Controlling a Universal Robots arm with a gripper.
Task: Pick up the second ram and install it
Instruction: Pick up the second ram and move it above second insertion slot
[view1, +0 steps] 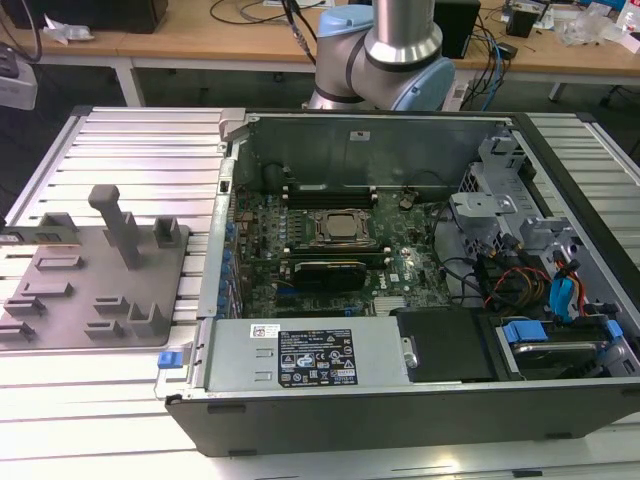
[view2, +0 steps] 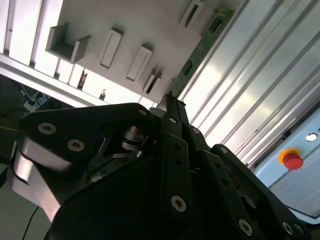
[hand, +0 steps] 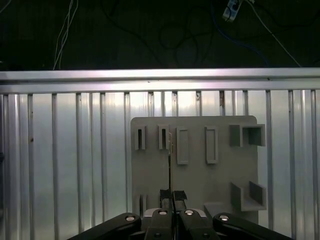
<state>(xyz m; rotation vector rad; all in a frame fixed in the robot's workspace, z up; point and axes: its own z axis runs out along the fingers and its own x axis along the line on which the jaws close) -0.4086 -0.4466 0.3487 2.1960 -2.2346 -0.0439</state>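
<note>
The black metal tool (hand: 172, 194) is clamped shut on the second ram (view2: 197, 52), a long, thin dark-green circuit-board stick. It is gripped near its middle, and an end sticks out on either side of the fingers (view2: 170, 125). In the first wrist view the second ram (hand: 170, 165) is edge-on, a mere dark line, and its chips cannot be made out. The tool's bolted linkages are cut off by the frame edges in both wrist views. The tool points at a flat matte-grey plate (hand: 200, 180) with rectangular slots and box-like holders. One tip of the ram lies over one row of slots; whether it touches cannot be told. The plate lies on a ribbed, shiny aluminium desk (hand: 75, 160). In the exterior view the arm's silver column (view1: 405, 30) rises out of frame behind an open black computer case (view1: 400, 415)
</note>
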